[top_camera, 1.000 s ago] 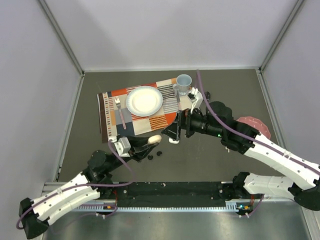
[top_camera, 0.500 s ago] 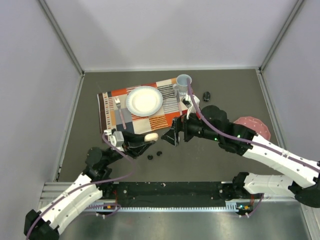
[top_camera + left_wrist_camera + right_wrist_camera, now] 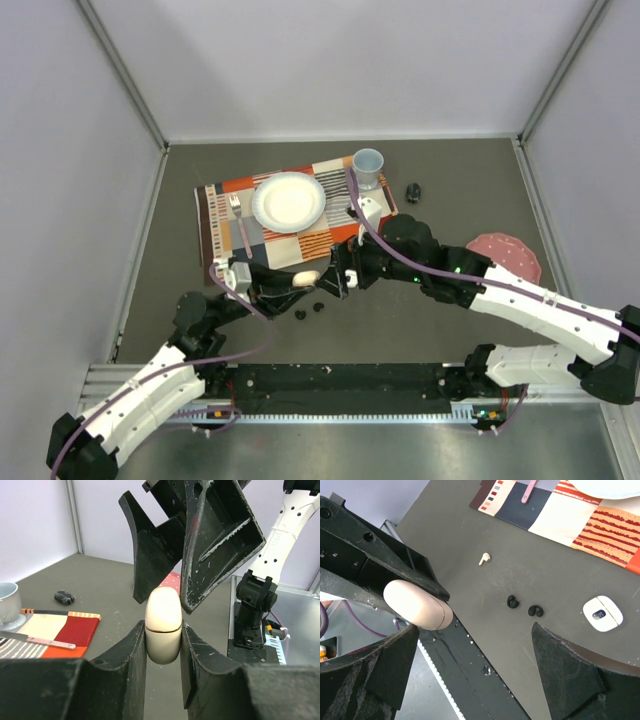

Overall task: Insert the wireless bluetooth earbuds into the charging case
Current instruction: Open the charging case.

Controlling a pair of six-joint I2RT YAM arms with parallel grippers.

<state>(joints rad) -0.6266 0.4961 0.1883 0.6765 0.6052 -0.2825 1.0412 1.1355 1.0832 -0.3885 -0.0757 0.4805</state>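
Top view: we log the left gripper (image 3: 301, 280) clamped on the charging case (image 3: 307, 276) at centre, two black earbuds (image 3: 300, 314) just below it. Left wrist: case upright, the right gripper (image 3: 165, 602) spread apart above. Right wrist: one white earbud (image 3: 484, 558) upper centre.

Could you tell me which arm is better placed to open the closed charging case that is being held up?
The right. The left end effector is clamped on the charging case, holding it upright, so it is occupied. The right end effector is open right at the case's free top end.
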